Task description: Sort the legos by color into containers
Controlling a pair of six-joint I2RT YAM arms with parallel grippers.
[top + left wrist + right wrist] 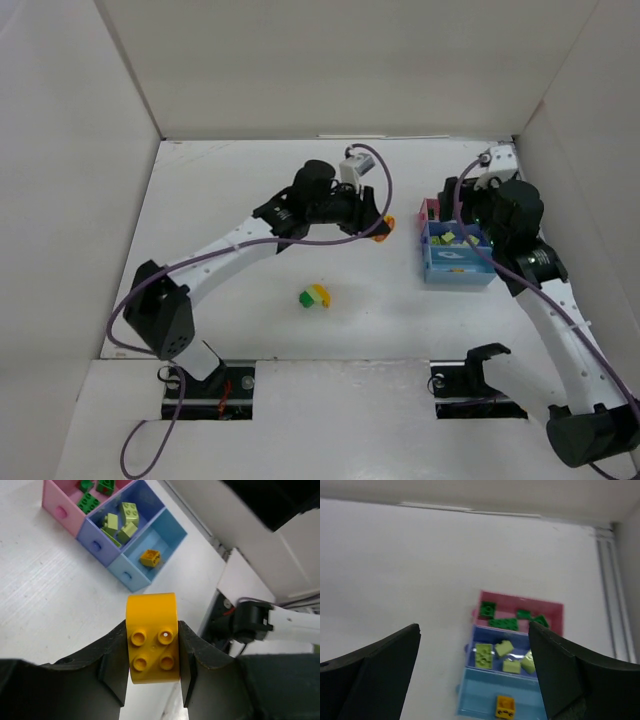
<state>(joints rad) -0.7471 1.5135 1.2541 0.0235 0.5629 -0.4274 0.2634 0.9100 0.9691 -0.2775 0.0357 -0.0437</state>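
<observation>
From its base at the near left, the left arm [235, 245] reaches out across the white desk [230, 190]. Below its forearm, a small clump [316, 296] lies alone on the desk, a green, a pale yellow-green and an orange-yellow piece side by side, well apart from everything else. Further right, the left fingers [374, 226] are closed on an orange-yellow brick [152, 647], one finger pressed to each side, studs facing the wrist camera; it is held off the desk, just short of the trays. Next come the three joined trays. The pink tray [54, 501], farthest from the bases, holds several dark green bricks [90, 501]. The dark blue tray [94, 536] in the middle holds pale yellow-green bricks [123, 522]. The light blue tray [134, 576], nearest, holds a single orange-yellow piece [150, 557]. At the far right, the right fingers [385, 662] are spread wide with nothing between them, above the trays.
</observation>
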